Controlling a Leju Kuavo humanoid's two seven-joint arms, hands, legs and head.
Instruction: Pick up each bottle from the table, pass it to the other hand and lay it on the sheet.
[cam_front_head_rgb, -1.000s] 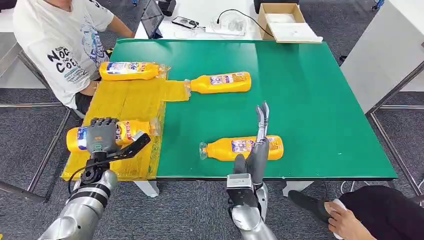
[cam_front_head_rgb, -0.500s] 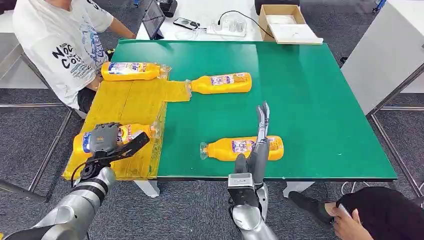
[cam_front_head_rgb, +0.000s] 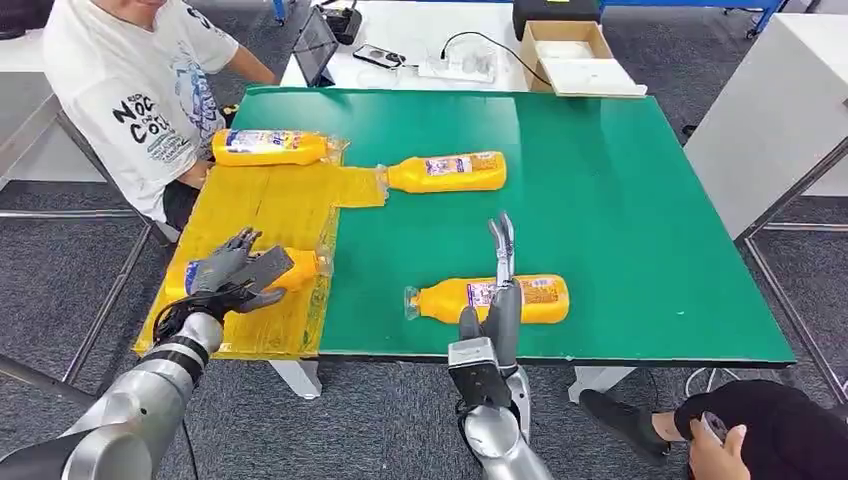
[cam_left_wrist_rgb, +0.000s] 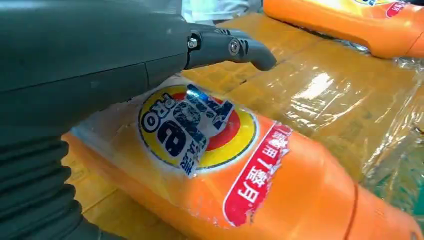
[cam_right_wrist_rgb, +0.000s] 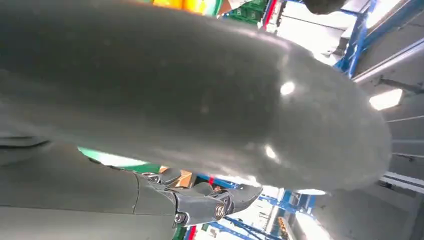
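An orange bottle (cam_front_head_rgb: 303, 268) lies on its side on the yellow sheet (cam_front_head_rgb: 262, 205) near the table's front left; its label faces up in the left wrist view (cam_left_wrist_rgb: 225, 165). My left hand (cam_front_head_rgb: 236, 276) rests over its base end with fingers spread, not gripping it (cam_left_wrist_rgb: 75, 60). A second bottle (cam_front_head_rgb: 270, 146) lies at the sheet's far edge. A third (cam_front_head_rgb: 446, 171) lies on the green table (cam_front_head_rgb: 620, 180), its neck at the sheet's flap. A fourth (cam_front_head_rgb: 535, 298) lies near the front edge, just behind my right hand (cam_front_head_rgb: 497, 300), which stands upright with straight fingers, holding nothing.
A person in a white T-shirt (cam_front_head_rgb: 130, 90) sits at the table's far left corner, close to the sheet. Another person's hand (cam_front_head_rgb: 715, 452) is low at the right. A white table behind carries a cardboard box (cam_front_head_rgb: 570, 48), a tablet and a power strip.
My left hand has let go of the front bottle and spread its fingers; the bottle now lies on the sheet. The camera shifted slightly. My right hand has barely moved.
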